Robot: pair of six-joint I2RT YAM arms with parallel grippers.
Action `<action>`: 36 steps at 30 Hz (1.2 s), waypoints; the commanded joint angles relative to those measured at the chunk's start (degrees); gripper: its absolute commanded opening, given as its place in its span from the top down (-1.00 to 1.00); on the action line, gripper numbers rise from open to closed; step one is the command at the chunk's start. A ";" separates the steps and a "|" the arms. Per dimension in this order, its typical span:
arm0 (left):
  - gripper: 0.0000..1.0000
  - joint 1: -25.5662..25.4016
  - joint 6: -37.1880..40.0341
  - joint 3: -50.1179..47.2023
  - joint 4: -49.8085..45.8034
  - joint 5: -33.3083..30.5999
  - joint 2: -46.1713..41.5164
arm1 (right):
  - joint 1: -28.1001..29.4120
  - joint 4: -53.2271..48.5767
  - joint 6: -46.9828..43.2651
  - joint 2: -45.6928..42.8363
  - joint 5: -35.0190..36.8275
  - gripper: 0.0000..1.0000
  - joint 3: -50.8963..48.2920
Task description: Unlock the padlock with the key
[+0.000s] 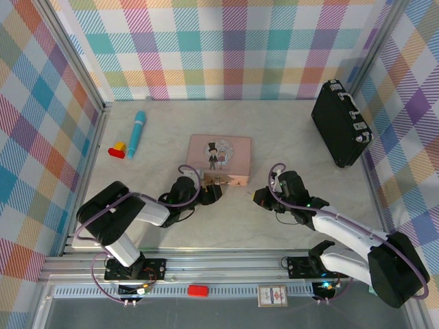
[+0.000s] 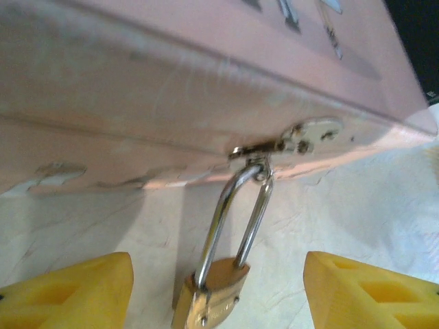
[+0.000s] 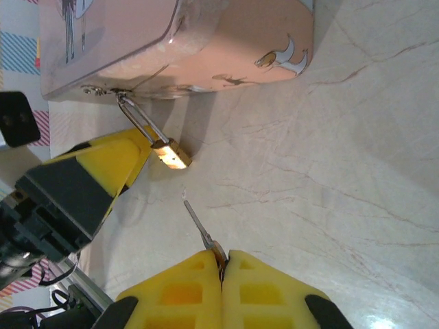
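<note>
The brass padlock (image 2: pixel 212 291) hangs by its silvery shackle (image 2: pixel 236 212) from the clasp (image 2: pixel 302 137) of the pink tin (image 1: pixel 219 159); its body rests low against the table. Both shackle legs sit in the body. My left gripper (image 2: pixel 218 277) is open, one yellow finger (image 2: pixel 68 295) on each side of the padlock and neither touching it. My right gripper (image 3: pixel 223 264) is shut on the head of the thin grey key (image 3: pixel 201 229). The blade points toward the padlock (image 3: pixel 171 154), a short gap away. In the top view the left gripper (image 1: pixel 209 194) and right gripper (image 1: pixel 264 197) flank the tin's front.
A black case (image 1: pixel 341 123) stands at the back right. A teal tube (image 1: pixel 136 133) and red and yellow blocks (image 1: pixel 118 149) lie at the back left. Checkered walls enclose the pale marble table (image 1: pixel 288 144). The left gripper's finger (image 3: pixel 110 161) sits close beside the padlock.
</note>
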 commanded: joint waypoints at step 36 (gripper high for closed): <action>1.00 0.92 -15.92 7.55 -2.28 9.57 5.94 | 3.22 10.00 9.31 6.81 -1.71 1.00 0.93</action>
